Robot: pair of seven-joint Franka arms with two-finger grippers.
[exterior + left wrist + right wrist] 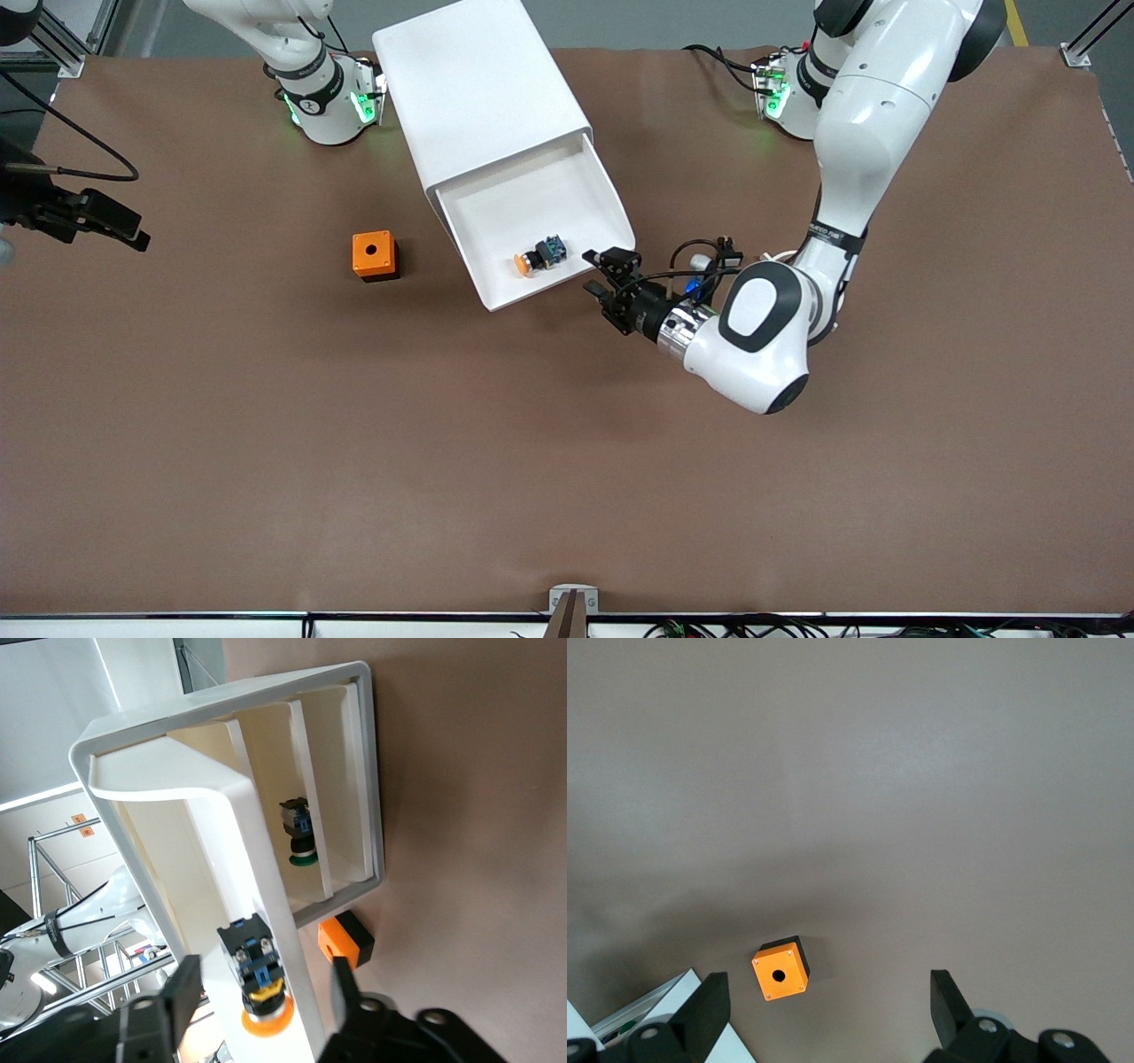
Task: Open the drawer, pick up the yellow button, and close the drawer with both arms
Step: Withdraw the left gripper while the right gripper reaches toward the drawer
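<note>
The white cabinet [478, 89] stands mid-table with its top drawer [505, 208] pulled out. The button [539, 255], orange cap and black-and-blue body, lies on its side in the drawer near the front wall. My left gripper [595, 276] is open and empty just in front of the drawer's front corner toward the left arm's end. In the left wrist view the button [261, 979] shows past the drawer's front wall [266, 868], in line with my left gripper [261, 992]. My right gripper [120, 229] is open and empty, up over the right arm's end of the table; it also shows in the right wrist view [824, 1001].
An orange cube with a hole [374, 255] sits on the table beside the drawer toward the right arm's end; it also shows in both wrist views [780, 972] [345, 939]. A green-capped part [299, 828] lies in a lower drawer.
</note>
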